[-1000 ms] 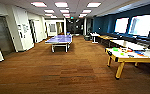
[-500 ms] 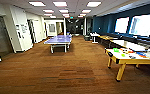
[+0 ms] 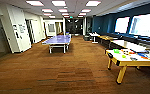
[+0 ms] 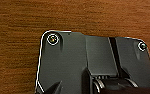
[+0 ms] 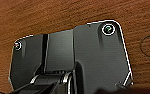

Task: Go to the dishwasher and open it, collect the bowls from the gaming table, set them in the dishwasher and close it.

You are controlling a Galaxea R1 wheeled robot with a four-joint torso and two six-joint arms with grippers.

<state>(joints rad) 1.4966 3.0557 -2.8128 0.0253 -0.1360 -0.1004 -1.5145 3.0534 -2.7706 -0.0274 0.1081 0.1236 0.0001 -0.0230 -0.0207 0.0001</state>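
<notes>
We look down a long open office room with brown carpet [image 3: 66, 72] and ceiling light panels [image 3: 59, 3]. At the right, close to us, stands the gaming table [image 3: 121, 60]: a white worktop with a yellow edge and yellow legs. On it we see the two lime-green bowls, the larger [image 3: 116, 51] toward the far left corner, the smaller [image 3: 124, 56] nearer us and apart from it. Other coloured items [image 3: 138, 54] lie further right on the same worktop; we cannot tell what they are. In the middle distance, left of centre, stands a blue table-tennis table [image 3: 58, 40]. Dark blue walls with bright windows [image 3: 141, 24] run along the right side, with low counters [image 3: 126, 44] beneath.

Both wrist views look down at the carpet past the robot's own dark plate. We cannot tell whether the left hand or the right hand is released or clenched.
</notes>
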